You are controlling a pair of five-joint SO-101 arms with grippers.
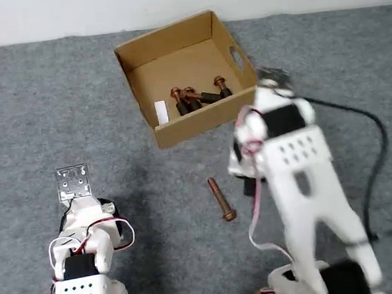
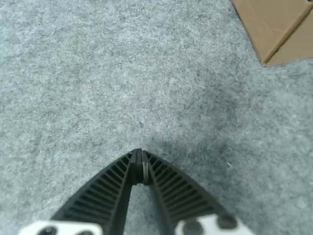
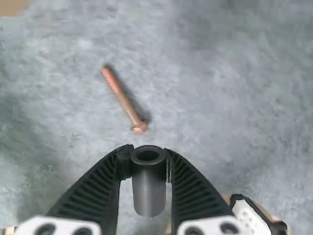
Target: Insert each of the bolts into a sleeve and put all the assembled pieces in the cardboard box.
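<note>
The right gripper clamped a black sleeve, its open end facing the loose copper bolt on the grey mat, apparently ready for insertion. The left gripper sat pinched together, empty. Assembled pieces lay in the cardboard box.

My left wrist view cuts the box at its corner. From above, my right arm is blurred; I can't count the pieces inside.
</note>
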